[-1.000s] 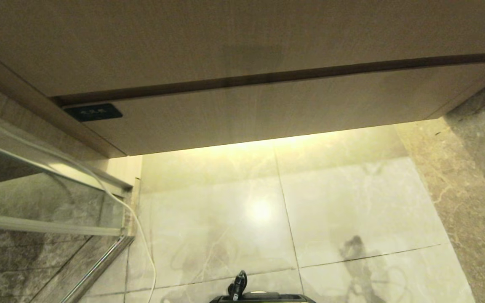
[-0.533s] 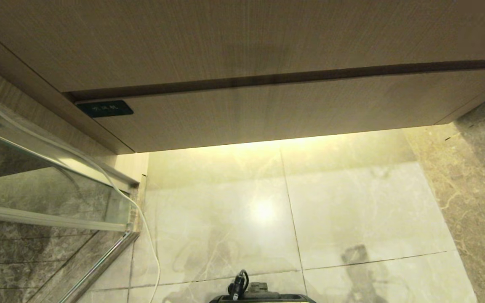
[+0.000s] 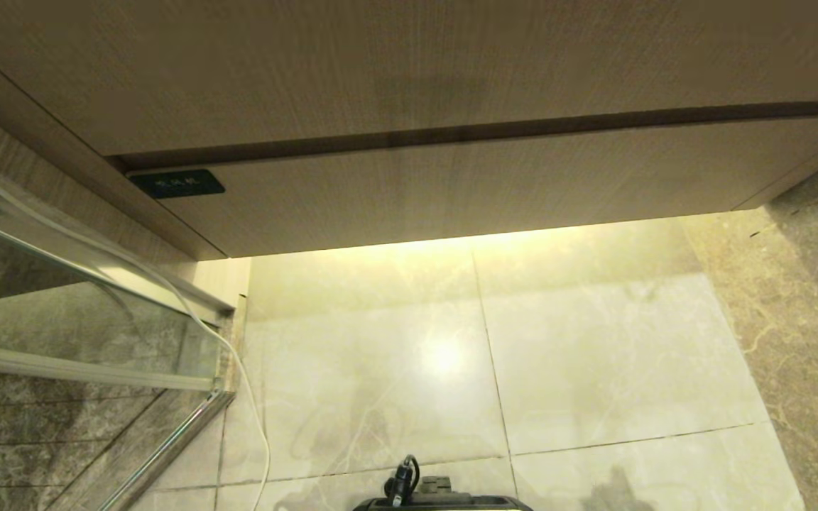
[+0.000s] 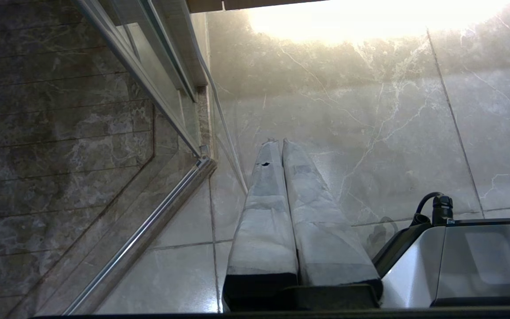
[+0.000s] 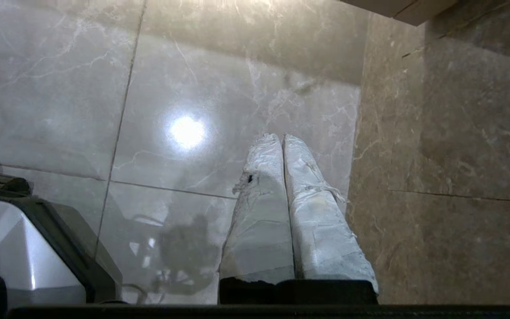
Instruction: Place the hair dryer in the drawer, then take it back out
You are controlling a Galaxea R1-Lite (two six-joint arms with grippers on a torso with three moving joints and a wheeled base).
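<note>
Drawer [image 3: 451,184] shut as before, both tools [image 4: 280,141] [image 5: 280,136] pinched empty, floor shadow lower.

The drawer [image 3: 480,184] sits flush and closed under the panel above it, only a thin dark gap between them. Below the drawer, the pale tiled floor [image 3: 593,355] lies open. Left of the drawer, a glass door frame [image 3: 96,284] and a white cord [image 3: 238,369] crowd the corner, seemingly touching.

Bathroom, marble floor [image 3: 593,341], glass shower door [image 3: 75,333]
</note>
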